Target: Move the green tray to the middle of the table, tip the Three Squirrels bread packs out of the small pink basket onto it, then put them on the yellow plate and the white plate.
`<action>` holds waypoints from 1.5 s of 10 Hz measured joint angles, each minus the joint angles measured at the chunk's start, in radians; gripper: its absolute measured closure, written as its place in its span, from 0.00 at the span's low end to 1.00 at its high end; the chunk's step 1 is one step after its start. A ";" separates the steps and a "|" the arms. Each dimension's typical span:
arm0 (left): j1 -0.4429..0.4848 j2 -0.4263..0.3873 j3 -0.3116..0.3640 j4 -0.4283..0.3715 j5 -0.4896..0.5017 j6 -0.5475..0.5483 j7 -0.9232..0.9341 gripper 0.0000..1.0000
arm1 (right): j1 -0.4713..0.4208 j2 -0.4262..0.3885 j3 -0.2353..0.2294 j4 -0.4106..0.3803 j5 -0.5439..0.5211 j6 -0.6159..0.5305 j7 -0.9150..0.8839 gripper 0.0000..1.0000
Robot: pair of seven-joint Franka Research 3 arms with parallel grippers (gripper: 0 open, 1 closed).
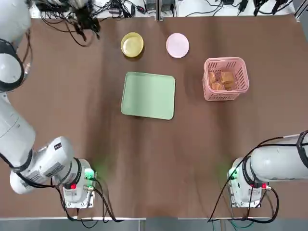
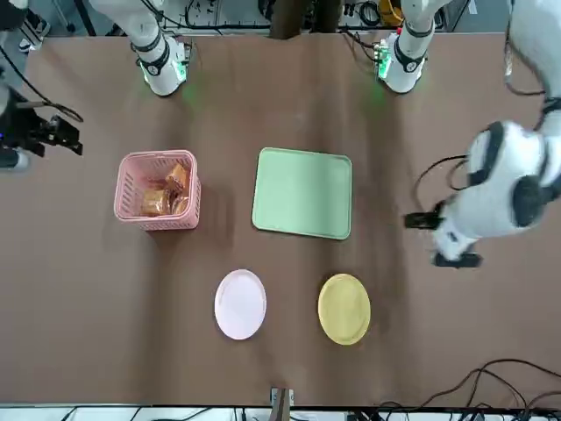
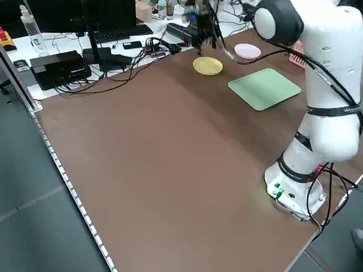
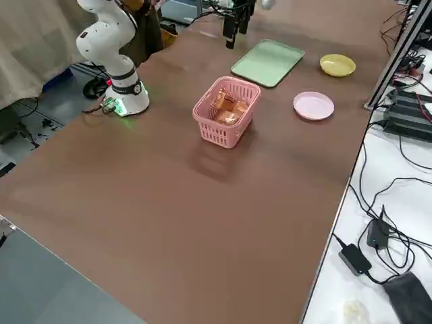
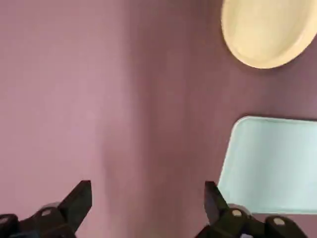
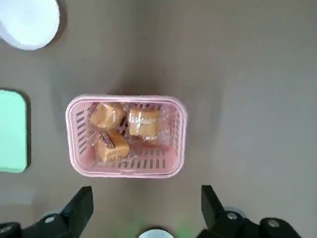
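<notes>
Tray (image 1: 147,95): flat, rounded corners, midway between counter's (image 1: 192,159) side edges. Slotted basket (image 1: 225,79) holds film-wrapped bread (image 1: 226,80). Left pincer (image 5: 148,208), right pincer (image 6: 147,210): both open above counter.

At the left of the overhead frame, a glossy white arm (image 1: 17,126) is wearing black bands, trailing dark cables and glowing green near its base.
</notes>
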 joint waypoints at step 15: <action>-0.667 -0.289 1.011 0.110 -0.323 -0.082 0.156 0.00 | 0.401 0.174 0.002 -0.607 0.002 0.763 0.263 0.17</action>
